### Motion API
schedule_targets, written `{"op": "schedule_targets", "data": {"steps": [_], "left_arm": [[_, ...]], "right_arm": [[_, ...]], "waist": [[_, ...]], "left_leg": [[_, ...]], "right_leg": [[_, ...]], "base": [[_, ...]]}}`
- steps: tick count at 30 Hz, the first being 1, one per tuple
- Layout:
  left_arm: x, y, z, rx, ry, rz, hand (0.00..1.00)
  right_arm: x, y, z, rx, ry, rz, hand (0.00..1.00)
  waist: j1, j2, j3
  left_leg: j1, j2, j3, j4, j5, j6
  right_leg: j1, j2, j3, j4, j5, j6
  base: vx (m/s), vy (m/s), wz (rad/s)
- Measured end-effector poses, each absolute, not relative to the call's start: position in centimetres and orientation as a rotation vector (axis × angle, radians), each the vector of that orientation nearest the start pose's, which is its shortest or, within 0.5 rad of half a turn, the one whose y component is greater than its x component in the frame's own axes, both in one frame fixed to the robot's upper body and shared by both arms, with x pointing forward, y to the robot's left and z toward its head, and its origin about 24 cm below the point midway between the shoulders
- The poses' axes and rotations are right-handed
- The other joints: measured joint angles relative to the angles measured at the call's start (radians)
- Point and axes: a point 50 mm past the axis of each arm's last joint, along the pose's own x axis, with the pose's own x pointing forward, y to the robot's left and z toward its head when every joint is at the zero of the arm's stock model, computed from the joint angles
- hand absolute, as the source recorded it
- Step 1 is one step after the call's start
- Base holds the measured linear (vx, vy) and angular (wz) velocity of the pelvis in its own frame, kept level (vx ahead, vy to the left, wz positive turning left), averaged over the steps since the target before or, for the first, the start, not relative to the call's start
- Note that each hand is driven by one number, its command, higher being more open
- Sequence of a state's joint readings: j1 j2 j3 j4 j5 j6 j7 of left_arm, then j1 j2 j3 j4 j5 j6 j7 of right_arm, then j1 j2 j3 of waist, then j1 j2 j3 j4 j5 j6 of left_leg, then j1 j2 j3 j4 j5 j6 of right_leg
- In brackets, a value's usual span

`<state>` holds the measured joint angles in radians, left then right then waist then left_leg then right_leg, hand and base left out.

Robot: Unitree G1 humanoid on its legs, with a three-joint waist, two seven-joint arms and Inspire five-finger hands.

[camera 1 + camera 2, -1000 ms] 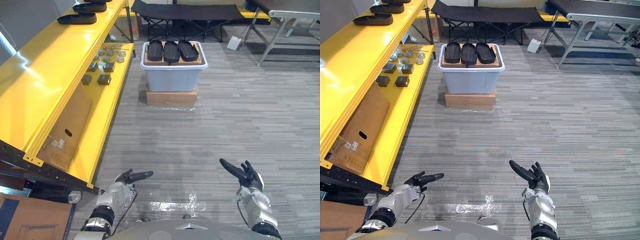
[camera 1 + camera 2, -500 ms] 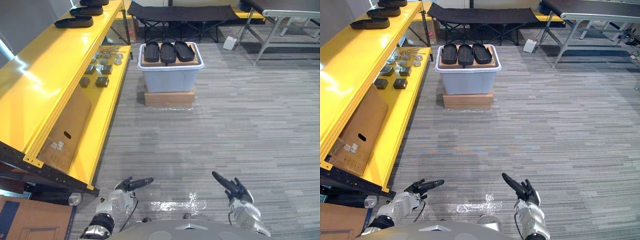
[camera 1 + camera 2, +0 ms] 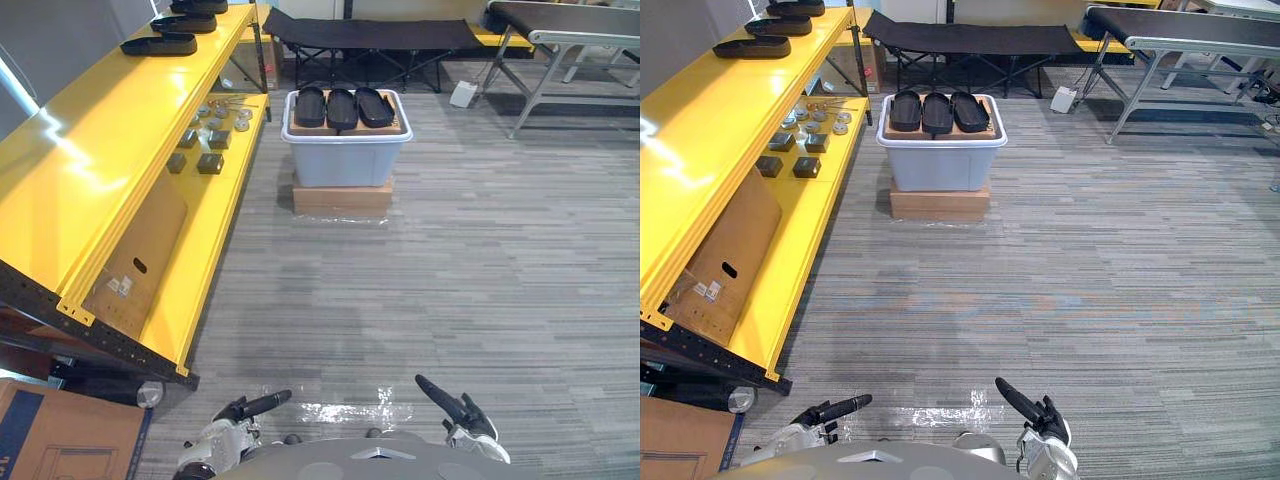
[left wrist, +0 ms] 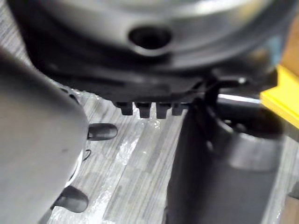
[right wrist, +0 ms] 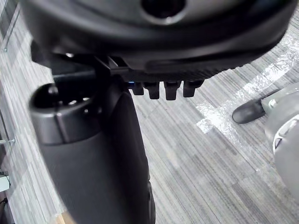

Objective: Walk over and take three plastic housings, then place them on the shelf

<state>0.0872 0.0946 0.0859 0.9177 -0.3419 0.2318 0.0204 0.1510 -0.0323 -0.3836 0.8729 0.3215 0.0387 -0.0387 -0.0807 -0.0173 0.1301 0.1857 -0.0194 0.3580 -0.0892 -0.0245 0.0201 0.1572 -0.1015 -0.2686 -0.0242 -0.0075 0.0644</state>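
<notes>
Left eye view: the long yellow shelf point(image 3: 95, 150) runs along the left of the pale grey tote point(image 3: 345, 155), and a black folding cot point(image 3: 370, 35) stands behind the tote. The tote sits on a flat cardboard box point(image 3: 340, 195) on the grey carpet. A cardboard sheet point(image 3: 135, 255) leans in the shelf's lower level, nearer the robot than the tote. Three black plastic housings point(image 3: 342, 107) lie side by side across the tote's top. Three more housings point(image 3: 158, 44) lie on the shelf's top level, left of the tote. The left hand point(image 3: 240, 411) and right hand point(image 3: 458, 411) hang well short of the tote, fingers straight, holding nothing. Small dark blocks point(image 3: 200, 162) sit on the lower level, left of the tote.
</notes>
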Motion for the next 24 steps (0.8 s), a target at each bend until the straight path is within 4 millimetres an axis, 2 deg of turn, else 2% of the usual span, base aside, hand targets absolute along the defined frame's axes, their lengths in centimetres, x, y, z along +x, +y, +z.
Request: {"op": "schedule_targets", "data": {"steps": [2,4,5,6,7,8,9,10,11,13,14,15,17,18,19,20,21,22,23,24], "left_arm": [[10.1,19.1,-15.8,-0.302,1.191,0.285,1.0],[10.4,19.2,-15.7,-0.288,1.199,0.265,1.0],[10.6,19.0,-15.8,-0.281,1.208,0.255,1.0],[10.8,19.0,-15.9,-0.271,1.219,0.251,1.0],[11.2,19.3,-15.8,-0.26,1.22,0.251,1.0],[11.3,19.6,-15.8,-0.249,1.22,0.254,1.0],[11.0,20.0,-15.8,-0.228,1.235,0.259,1.0],[10.4,20.4,-16.0,-0.208,1.261,0.264,1.0],[10.3,20.5,-16.0,-0.207,1.266,0.264,1.0],[10.2,20.8,-16.0,-0.194,1.271,0.272,1.0],[10.1,20.9,-16.1,-0.197,1.273,0.288,1.0],[9.8,21.2,-16.1,-0.201,1.273,0.321,1.0],[9.5,21.6,-16.1,-0.24,1.256,0.388,1.0],[9.5,21.8,-16.0,-0.286,1.244,0.429,1.0],[9.4,21.8,-16.0,-0.312,1.239,0.451,1.0],[9.2,22.0,-16.0,-0.373,1.218,0.499,1.0],[9.9,22.1,-15.7,-0.387,1.175,0.513,1.0],[11.0,21.9,-15.3,-0.424,1.12,0.514,1.0],[11.4,22.0,-15.1,-0.43,1.102,0.509,1.0],[12.2,21.8,-14.9,-0.431,1.082,0.487,1.0]], "right_arm": [[8.6,-22.2,-15.2,0.418,0.984,-0.611,1.0],[8.5,-21.9,-15.4,0.429,0.999,-0.611,1.0],[8.3,-21.7,-15.5,0.437,1.015,-0.615,1.0],[8.4,-21.3,-15.6,0.458,1.017,-0.618,1.0],[8.1,-20.8,-15.8,0.477,1.032,-0.62,1.0],[7.7,-20.4,-16.0,0.507,1.044,-0.629,1.0],[7.0,-20.2,-16.2,0.52,1.064,-0.638,1.0],[5.9,-20.2,-16.4,0.54,1.071,-0.668,1.0],[5.6,-20.1,-16.4,0.548,1.064,-0.679,1.0],[4.3,-20.1,-16.6,0.58,1.057,-0.733,1.0],[3.8,-20.1,-16.6,0.587,1.065,-0.742,1.0],[2.4,-19.9,-16.8,0.595,1.089,-0.762,1.0],[0.8,-19.5,-17.0,0.609,1.135,-0.784,1.0],[-0.5,-19.3,-17.1,0.614,1.171,-0.801,1.0],[-1.2,-19.3,-17.1,0.618,1.192,-0.813,1.0],[-2.5,-18.9,-17.2,0.631,1.24,-0.821,1.0],[-3.1,-18.7,-17.3,0.642,1.267,-0.834,1.0],[-3.2,-18.7,-17.3,0.639,1.276,-0.843,1.0],[-3.2,-19.0,-17.3,0.63,1.273,-0.842,1.0],[-2.8,-19.8,-17.3,0.609,1.266,-0.847,1.0]], "waist": [[0.003,-0.008,0.007],[0.005,-0.012,0.013],[0.007,-0.018,0.028],[0.007,-0.009,0.052],[0.004,-0.021,0.078],[0.002,-0.027,0.084],[0.003,-0.03,0.091],[0.004,-0.035,0.093],[0.004,-0.034,0.093],[0.005,-0.034,0.093],[0.005,-0.033,0.093],[0.005,-0.035,0.091],[0.005,-0.035,0.088],[0.0,-0.026,0.079],[-0.004,-0.018,0.069],[-0.006,-0.024,0.047],[-0.01,-0.009,0.05],[0.001,0.019,0.055],[0.009,0.02,0.063],[0.021,0.018,0.069]], "left_leg": [[-0.002,-0.001,0.0,0.0,-0.015,-0.005],[-0.002,-0.01,0.0,0.0,-0.028,0.005],[-0.003,-0.005,0.002,0.0,-0.031,0.008],[0.017,0.002,-0.003,0.001,-0.032,0.011],[0.037,0.012,-0.007,0.01,-0.038,0.021],[0.037,0.018,-0.008,0.027,-0.051,0.018],[0.036,0.03,-0.009,0.055,-0.07,0.013],[0.034,0.061,-0.01,0.095,-0.099,-0.007],[0.034,0.074,-0.011,0.106,-0.108,-0.015],[0.05,0.13,-0.013,0.156,-0.158,-0.059],[0.056,0.145,-0.014,0.17,-0.174,-0.073],[0.075,0.175,-0.016,0.204,-0.21,-0.102],[0.09,0.215,-0.025,0.26,-0.267,-0.145],[0.091,0.249,-0.034,0.277,-0.286,-0.154],[0.096,0.27,-0.038,0.278,-0.291,-0.156],[0.075,0.305,-0.054,0.365,-0.305,-0.133],[0.013,0.363,-0.072,0.51,-0.296,-0.102],[-0.078,0.446,-0.082,0.723,-0.224,-0.009],[-0.124,0.469,-0.094,0.819,-0.187,-0.015],[-0.193,0.437,-0.096,0.93,-0.235,-0.063]], "right_leg": [[-0.04,-0.011,0.005,0.081,-0.042,-0.003],[-0.1,-0.039,0.016,0.228,-0.106,0.003],[-0.173,-0.052,0.027,0.37,-0.114,0.002],[-0.233,-0.07,0.026,0.528,-0.103,0.019],[-0.272,-0.085,0.022,0.61,-0.122,0.011],[-0.284,-0.092,0.021,0.629,-0.135,0.0],[-0.305,-0.099,0.021,0.626,-0.148,0.0],[-0.327,-0.103,0.021,0.554,-0.144,0.007],[-0.334,-0.106,0.024,0.516,-0.139,0.012],[-0.357,-0.106,0.075,0.384,-0.104,0.04],[-0.356,-0.106,0.086,0.366,-0.098,0.043],[-0.349,-0.104,0.107,0.346,-0.09,0.056],[-0.344,-0.104,0.119,0.338,-0.087,0.062],[-0.342,-0.091,0.108,0.339,-0.089,0.062],[-0.337,-0.071,0.106,0.326,-0.094,0.057],[-0.305,-0.037,0.114,0.297,-0.049,0.047],[-0.287,-0.009,0.096,0.309,-0.016,0.015],[-0.224,0.039,0.074,0.272,-0.03,-0.025],[-0.19,0.051,0.065,0.251,-0.034,-0.037],[-0.106,0.051,0.069,0.201,-0.044,-0.054]], "base": [[0.0,0.029,-0.04],[0.03,0.027,-0.06],[0.04,0.025,-0.02],[0.03,0.013,0.04],[0.04,-0.006,0.16],[0.05,-0.026,0.12],[0.15,-0.06,0.09],[0.17,-0.062,0.05],[0.25,-0.083,0.0],[0.29,-0.112,-0.03],[0.34,-0.172,0.03],[0.28,-0.168,0.07],[0.41,-0.284,0.18],[0.47,-0.356,0.29],[0.55,-0.406,0.42],[0.56,-0.448,0.48],[0.64,-0.56,0.46],[0.49,-0.485,0.3],[0.59,-0.512,0.06],[0.58,-0.427,-0.04]]}}
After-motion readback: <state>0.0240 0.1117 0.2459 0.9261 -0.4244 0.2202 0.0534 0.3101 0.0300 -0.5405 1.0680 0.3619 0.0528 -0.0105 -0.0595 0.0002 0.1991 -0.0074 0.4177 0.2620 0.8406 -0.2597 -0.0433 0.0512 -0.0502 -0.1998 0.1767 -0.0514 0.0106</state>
